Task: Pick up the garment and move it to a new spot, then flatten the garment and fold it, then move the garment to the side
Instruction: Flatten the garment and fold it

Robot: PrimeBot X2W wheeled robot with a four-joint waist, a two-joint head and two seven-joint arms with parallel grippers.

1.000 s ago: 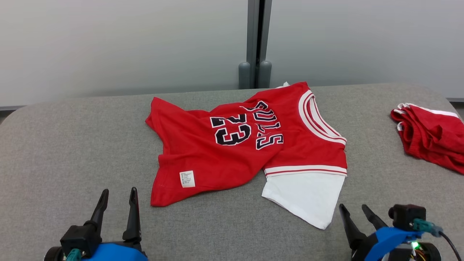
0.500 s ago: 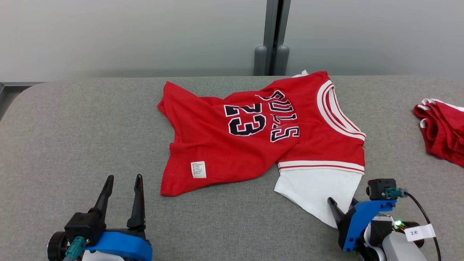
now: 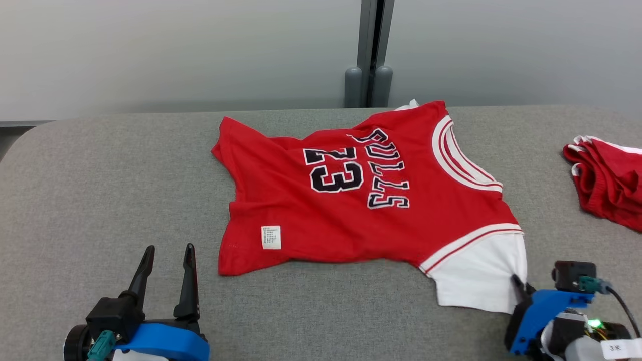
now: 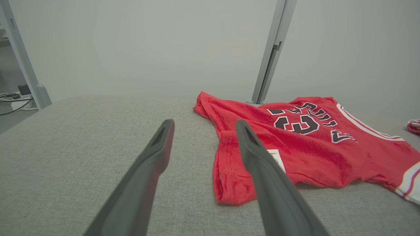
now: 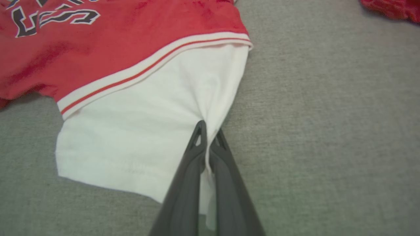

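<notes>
One grey padded table (image 3: 75,200); red jersey (image 3: 351,220) lies mid-table, mostly flat, hem edge curled. Second red garment (image 3: 607,185) well apart at my right. My right gripper (image 5: 207,131) is clamped on the white sleeve (image 3: 476,276) edge. My left gripper (image 3: 169,247) is spread wide near the hem, touching nothing. Fabric looks light and limp, so a single pinch will probably drag it skewed. I'd grab the hem corner by the label (image 3: 271,237) too.

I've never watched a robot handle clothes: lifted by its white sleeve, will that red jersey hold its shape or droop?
Probably droop: the jersey lies creased on the table, so it looks thin and floppy. The right pincer pinches just the white sleeve, so the rest would likely hang and drag. Cloth puckers toward that pinch, suggesting it's light.
</notes>
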